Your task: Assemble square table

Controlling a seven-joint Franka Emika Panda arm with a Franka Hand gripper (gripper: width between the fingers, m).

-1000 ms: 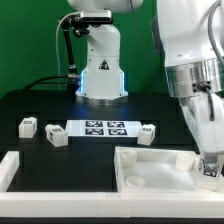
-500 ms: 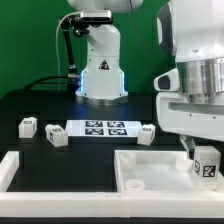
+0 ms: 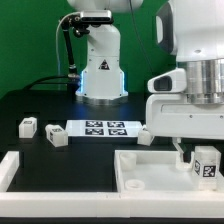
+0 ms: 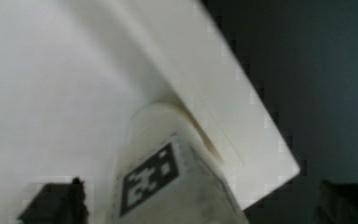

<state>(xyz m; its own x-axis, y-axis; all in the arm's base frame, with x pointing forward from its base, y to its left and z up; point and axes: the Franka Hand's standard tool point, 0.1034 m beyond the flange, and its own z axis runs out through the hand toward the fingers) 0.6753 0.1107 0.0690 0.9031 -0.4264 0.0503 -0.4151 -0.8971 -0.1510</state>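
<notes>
Clock directions read on the exterior view's face.

Found gripper (image 3: 198, 158) at roughly 4 o'clock of the scene, spread wide and pinching nothing. In the wrist view, noted one dark fingertip (image 4: 55, 200) standing off the side of the leg (image 4: 158, 180) with a gap between. Could not make out the opposite fingertip clearly.

Straddling that leg only, not touching it as far as either view shows.

Located the leg inside the table top (image 3: 160, 170), at the tray's 3 o'clock end, close against the raised rim. Could not see how its foot meets the tray floor.

Judged the step as seating a leg in its corner: stood in place, not shown fastened. Next move probably calls either for closing again on the leg and turning it home, or for rising straight toward 12 o'clock to clear it without a knock. Then out toward 10 o'clock for the three loose legs (image 3: 57, 137) lying beside the marker board (image 3: 100, 128).

Orientation: leg upright, long axis near 12 to 6, tag face turned toward the exterior camera. Table top flat, hollow side up, near edge running 9 to 3; square, so no long axis to record.
</notes>
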